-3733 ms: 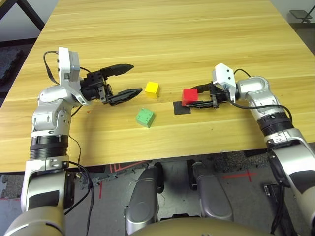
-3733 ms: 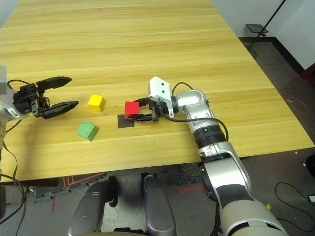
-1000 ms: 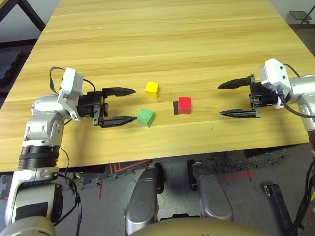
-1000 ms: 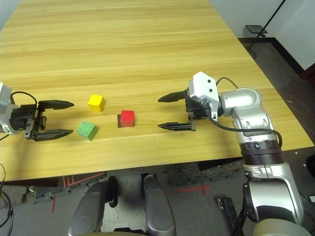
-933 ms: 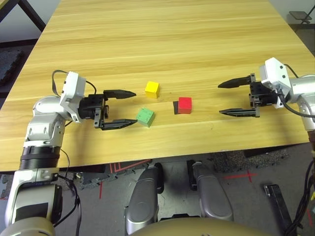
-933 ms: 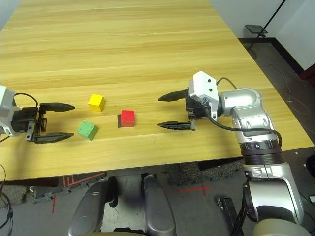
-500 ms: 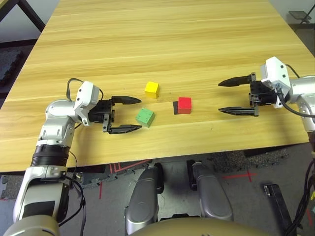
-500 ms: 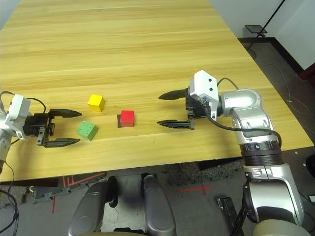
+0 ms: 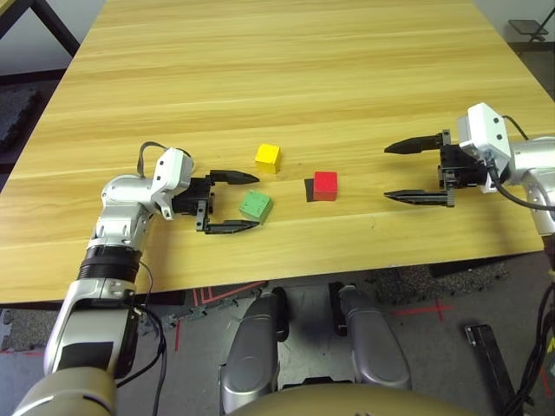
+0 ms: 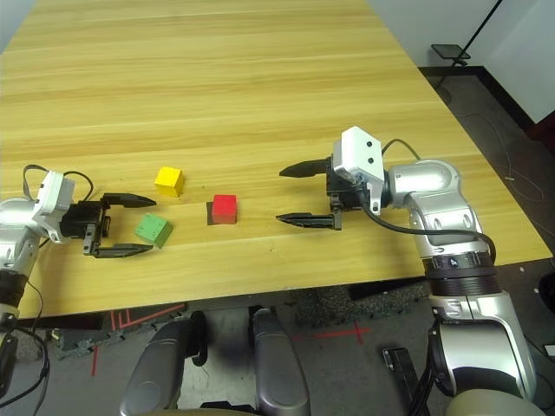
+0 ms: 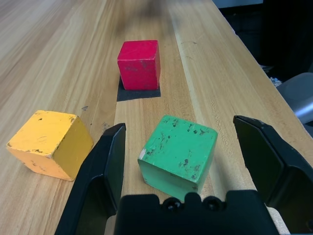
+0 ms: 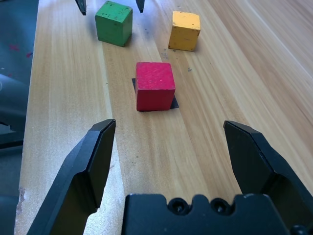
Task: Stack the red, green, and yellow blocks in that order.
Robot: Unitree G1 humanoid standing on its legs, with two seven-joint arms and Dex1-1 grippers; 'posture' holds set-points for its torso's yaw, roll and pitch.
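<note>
- Since a second ago the left gripper (image 9: pixel 236 201) has slid rightward along the table (image 9: pixel 286 69) to the green block (image 9: pixel 255 205); the right gripper (image 9: pixel 401 172) has stayed where it was, and no block has shifted.
- Left gripper, lower left of the head view: jaws spread wide and empty, fingertips flanking the green block's near edges without clear contact.
- Green block, just left of centre: a matte cube turned at an angle, with dark scuffs on its faces in the left wrist view (image 11: pixel 177 154).
- Red block (image 9: pixel 325 185), at centre: a cube sitting on the right part of a flat black patch (image 9: pixel 310 188), whose left edge sticks out; its top is lightly worn.
- Yellow block (image 9: pixel 267 157), slightly above and left of centre: near the green one but apart, with chipped corners in the left wrist view (image 11: pixel 51 143).
- Right gripper, at the right side: jaws released wide, empty, pointing toward the red block and well apart from it.
- The left gripper's upper finger is between the green and yellow blocks.
- No writing can be read on anything.
</note>
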